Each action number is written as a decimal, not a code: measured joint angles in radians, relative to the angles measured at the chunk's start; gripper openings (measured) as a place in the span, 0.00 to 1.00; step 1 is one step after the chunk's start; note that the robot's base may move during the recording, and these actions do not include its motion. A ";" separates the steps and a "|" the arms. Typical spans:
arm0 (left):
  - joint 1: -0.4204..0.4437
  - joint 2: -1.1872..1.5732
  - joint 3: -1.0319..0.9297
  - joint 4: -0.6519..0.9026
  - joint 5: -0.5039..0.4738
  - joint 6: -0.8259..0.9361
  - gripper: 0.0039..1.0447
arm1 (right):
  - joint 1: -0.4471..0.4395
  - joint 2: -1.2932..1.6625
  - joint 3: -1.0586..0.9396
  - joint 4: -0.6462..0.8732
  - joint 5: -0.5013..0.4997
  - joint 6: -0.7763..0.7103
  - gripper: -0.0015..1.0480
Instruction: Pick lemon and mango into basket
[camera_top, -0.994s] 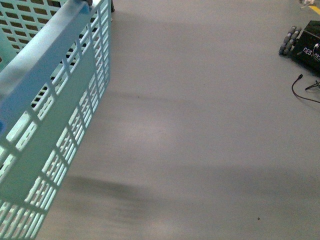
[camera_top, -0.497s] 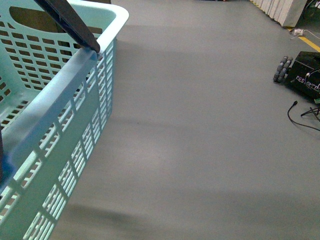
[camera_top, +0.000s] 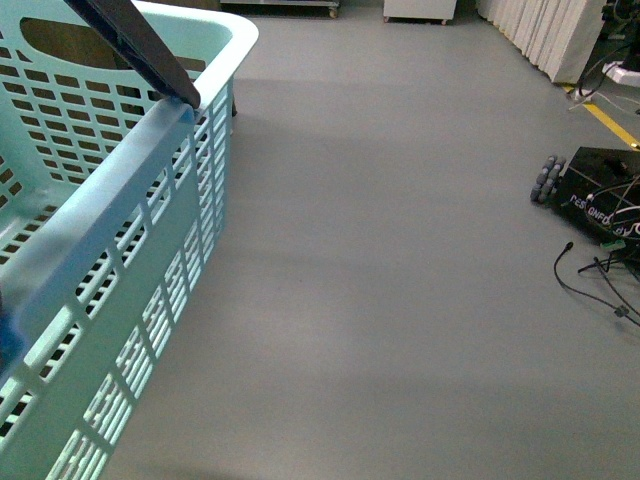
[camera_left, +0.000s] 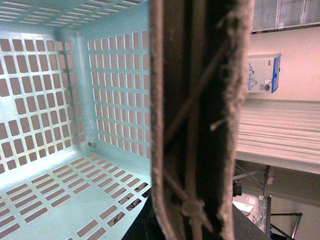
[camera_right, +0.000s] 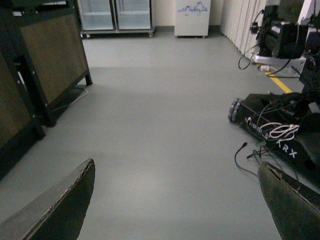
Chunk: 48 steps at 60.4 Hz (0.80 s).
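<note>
Basket (camera_top: 120, 200) at front left, its handle (camera_left: 200, 125) close across the left wrist view; left gripper's grip cannot be told. Right gripper (camera_right: 175, 165) fingers (camera_right: 65, 205) wide apart above grey floor (camera_top: 400, 250).

I'm looking out over a robotics lab: bare grey floor (camera_top: 400, 260), a black wheeled robot base (camera_top: 598, 188) trailing loose cables, glass-fronted metal cabinets (camera_right: 115, 15) by the wall.

Basket (camera_top: 170, 220), cut off by the left and lower edges; a blurred brown band (camera_left: 200, 125) hides part of its wall.
</note>
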 joint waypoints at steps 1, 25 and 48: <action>0.000 0.000 0.000 0.000 0.000 0.000 0.05 | 0.000 0.000 0.000 0.000 0.000 0.000 0.92; 0.000 0.000 0.000 0.000 0.000 0.000 0.05 | 0.000 0.000 0.000 0.000 0.000 0.000 0.92; 0.000 0.000 0.000 0.000 0.000 0.000 0.05 | 0.000 0.000 0.000 0.000 0.000 0.000 0.92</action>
